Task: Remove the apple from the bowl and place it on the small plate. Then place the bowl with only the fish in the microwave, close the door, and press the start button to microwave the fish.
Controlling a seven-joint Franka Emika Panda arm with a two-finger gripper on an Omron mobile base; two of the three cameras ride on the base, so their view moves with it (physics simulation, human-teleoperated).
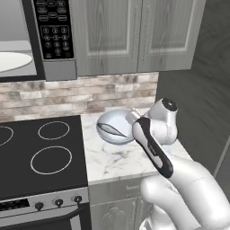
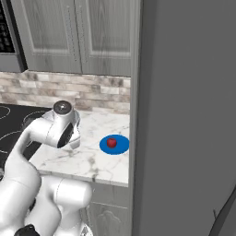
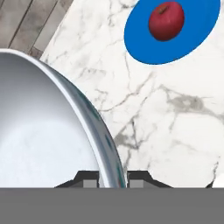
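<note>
claw (image 3: 112, 177) clamped on bowl (image 1: 116, 127) rim, one finger inside the wall, one outside (hand view). bowl sits on marble counter (image 1: 117, 157) just right of stove (image 1: 40, 152), near backsplash. fish (image 1: 111, 130) lies in bowl. apple (image 2: 111, 143) is on small plate (image 2: 120, 147), on counter well apart from bowl, next to the tall grey side panel. microwave (image 1: 36, 40) upper left above stove, cavity showing w/ white turntable (image 1: 13, 60) inside; keypad on its right.
</note>
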